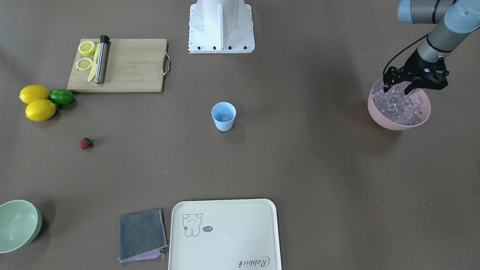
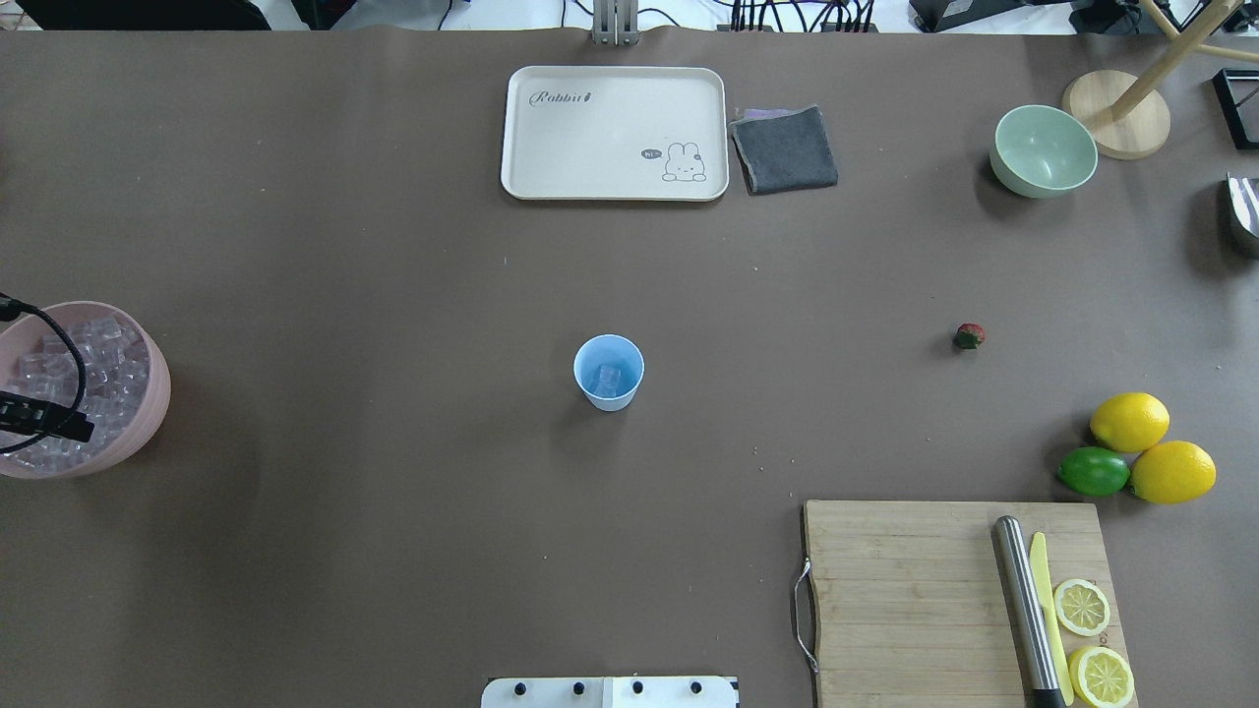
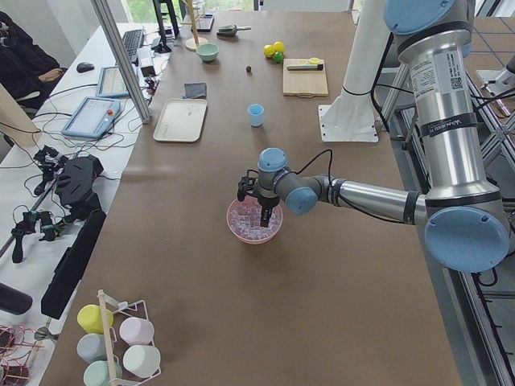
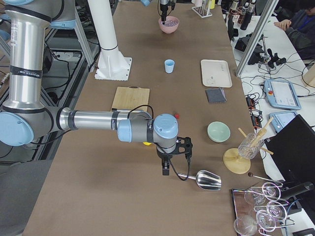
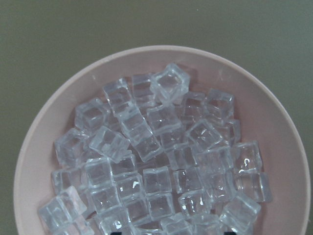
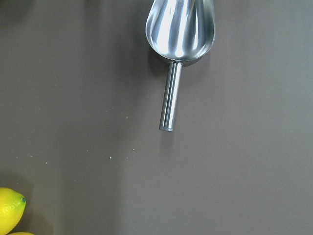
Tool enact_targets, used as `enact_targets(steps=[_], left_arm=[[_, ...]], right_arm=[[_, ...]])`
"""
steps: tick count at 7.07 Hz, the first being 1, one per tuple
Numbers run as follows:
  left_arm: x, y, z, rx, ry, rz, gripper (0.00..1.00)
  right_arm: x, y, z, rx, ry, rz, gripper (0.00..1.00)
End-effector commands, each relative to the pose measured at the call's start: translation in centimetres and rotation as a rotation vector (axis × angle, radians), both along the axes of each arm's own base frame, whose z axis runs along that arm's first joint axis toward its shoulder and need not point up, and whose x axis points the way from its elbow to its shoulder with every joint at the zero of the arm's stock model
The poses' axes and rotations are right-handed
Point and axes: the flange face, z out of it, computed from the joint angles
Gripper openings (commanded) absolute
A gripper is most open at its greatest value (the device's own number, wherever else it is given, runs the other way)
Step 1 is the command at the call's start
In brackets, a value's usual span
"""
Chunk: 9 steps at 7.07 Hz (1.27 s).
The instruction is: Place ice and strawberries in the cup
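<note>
The left fingers (image 1: 409,88), black and angular, point down into the pink bowl (image 1: 398,126) at the end of the desk (image 1: 300,161) on the robot's left. They stand wide apart, with their tips at the top of the heap of ice (image 1: 399,107), and nothing shows gripped between them. The bowl is round, smooth and matte. The ice fills it well up: small clear cubes with softened edges and glassy, glinting faces, tumbled at all angles. The left wrist view looks straight down on them, with only dark tips at its lower edge.

The cup (image 1: 224,125) is a light blue plastic tumbler that tapers toward its base. It stands upright near the middle of the desk, well apart from the bowl, and at least one clear cube lies at its bottom. The strawberry (image 1: 86,143), small and red with a green cap, lies on the bare desk toward the robot's right. It is apart from the cup and not far from two glossy yellow lemons (image 1: 40,110) and a green lime (image 1: 62,96).

The right fingers (image 4: 165,168) show only in a side view, hanging near a polished steel scoop (image 6: 181,29) with a rounded bowl and a straight cylindrical handle. They are spread wide. The desk's covering is a flat, matte brown sheet.
</note>
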Motion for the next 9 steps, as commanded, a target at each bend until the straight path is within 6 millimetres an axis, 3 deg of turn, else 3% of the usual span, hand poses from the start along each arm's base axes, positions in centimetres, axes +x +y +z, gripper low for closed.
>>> enact_targets(steps=[1,3,5,9], left_arm=[[0.1,0.1,0.1,-0.001,-0.004,-0.001,0.76],[0.0,0.3,-0.1,-0.002,0.002,0.003,0.76],[-0.1,0.5,-0.1,-0.005,0.001,0.004,0.63],[-0.3,1.3,-0.4,-0.006,0.003,0.013,0.59]], right_arm=[[0.0,0.0,0.1,-0.002,0.0,-0.001,1.0],[0.0,0.0,0.1,-0.002,0.0,-0.001,1.0],[0.0,0.0,0.1,0.0,0.0,-0.001,1.0],[0.0,0.0,0.1,-0.002,0.0,-0.001,1.0]])
